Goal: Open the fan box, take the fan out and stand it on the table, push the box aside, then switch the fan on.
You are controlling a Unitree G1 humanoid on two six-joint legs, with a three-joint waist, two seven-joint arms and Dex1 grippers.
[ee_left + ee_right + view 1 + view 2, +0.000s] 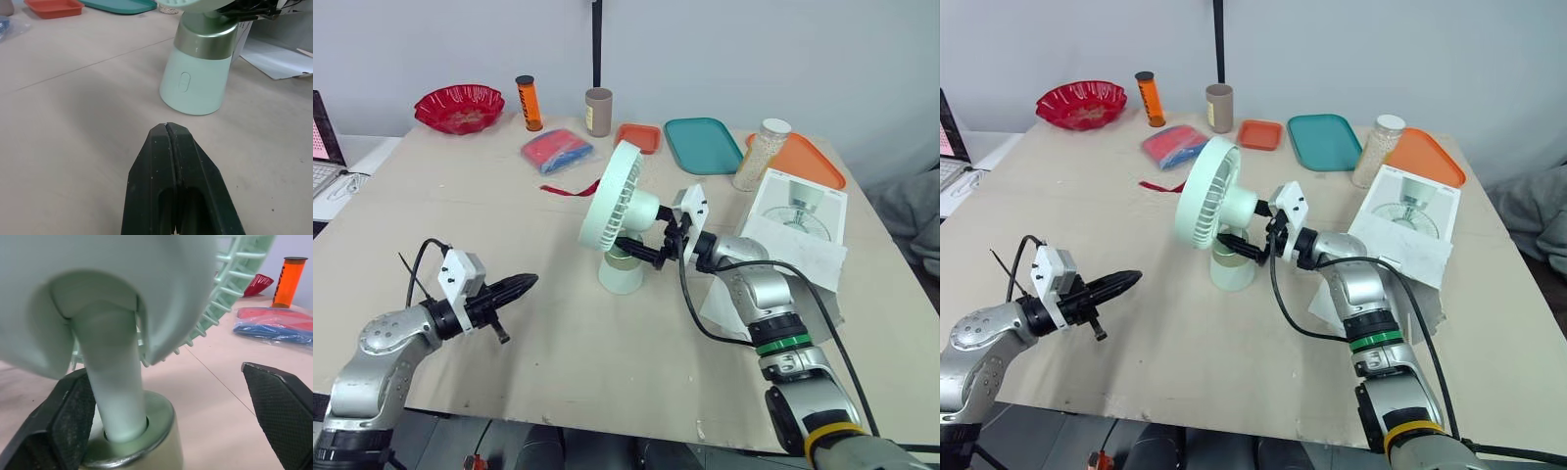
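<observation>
Pale wall [754, 49]; beige table [558, 333]. Fan box [798, 211] lies flat at right side, near corner hidden behind right arm [773, 304]. Fan [619, 201] upright mid-table. Right gripper [644, 243] spread wide astride fan's neck, unclamped. Left gripper [168, 128] clenched empty, aimed at fan's base, apart.

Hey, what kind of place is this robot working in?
Probably a robotics lab: a plain worktable before a blank wall, unrelated props like a teal tray and red bowl, a laptop beside it.

Bright, even light; soft faint shadow beside fan [625, 201] on table [558, 333].
</observation>
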